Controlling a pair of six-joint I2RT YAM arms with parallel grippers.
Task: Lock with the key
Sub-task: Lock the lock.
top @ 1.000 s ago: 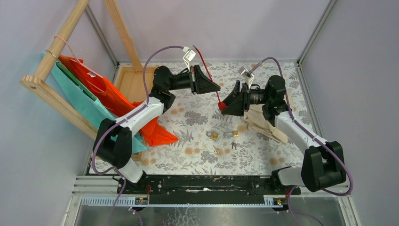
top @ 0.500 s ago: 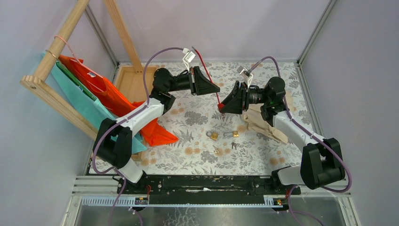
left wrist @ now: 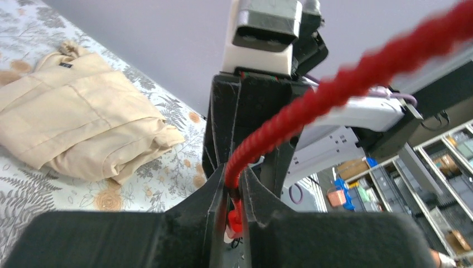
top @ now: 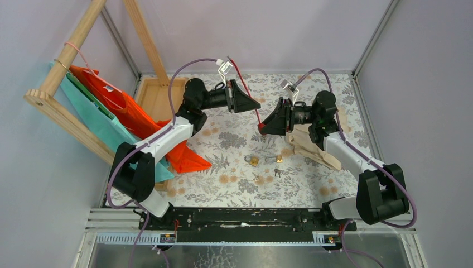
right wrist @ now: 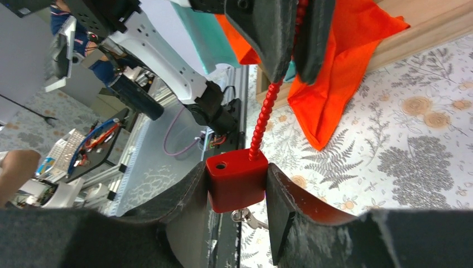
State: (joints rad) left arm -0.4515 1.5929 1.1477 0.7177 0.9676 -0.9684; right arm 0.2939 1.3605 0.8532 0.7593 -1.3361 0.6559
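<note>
My right gripper (right wrist: pixel 237 190) is shut on the red lock (right wrist: pixel 236 180), held above the table; the lock also shows in the top view (top: pixel 261 127). An empty hole shows in the lock's top face. A key (right wrist: pixel 247 216) hangs from its underside. The red cable shackle (right wrist: pixel 264 109) runs up from the lock to my left gripper (top: pixel 254 105), which is shut on it. In the left wrist view the cable (left wrist: pixel 290 114) passes between the closed fingers (left wrist: pixel 215 195), and my left gripper (left wrist: pixel 231 192) faces the right gripper. The cable's free end sticks up behind the left wrist (top: pixel 233 60).
Two small brass padlocks (top: pixel 252 161) (top: pixel 278 159) and loose keys (top: pixel 277 172) lie on the floral table. A beige folded cloth (top: pixel 309 146) lies under the right arm. An orange bag (top: pixel 184 156), a teal bag and a wooden frame (top: pixel 67 120) stand at the left.
My right gripper with the lock has barely moved. The left gripper has barely moved.
</note>
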